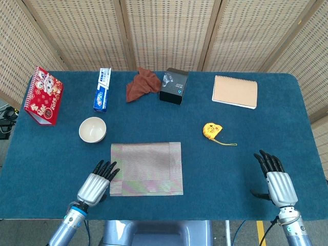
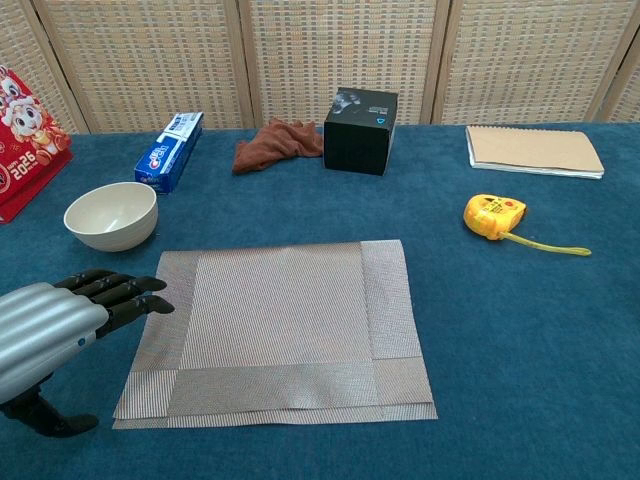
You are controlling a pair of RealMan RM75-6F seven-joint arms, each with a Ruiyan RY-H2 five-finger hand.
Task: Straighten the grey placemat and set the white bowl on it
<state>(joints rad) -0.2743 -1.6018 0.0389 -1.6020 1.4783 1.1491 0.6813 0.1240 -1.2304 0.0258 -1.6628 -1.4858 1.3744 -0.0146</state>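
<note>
The grey placemat lies folded over on itself near the table's front edge, a doubled layer showing along its front. The white bowl stands empty on the blue cloth, behind the mat's left corner. My left hand hovers at the mat's left edge, fingers stretched flat and apart, tips reaching just over the mat's border, holding nothing. My right hand rests open at the front right, far from the mat, and shows only in the head view.
Along the back stand a red calendar, a toothpaste box, a brown cloth, a black box and a tan notebook. A yellow tape measure lies right of the mat.
</note>
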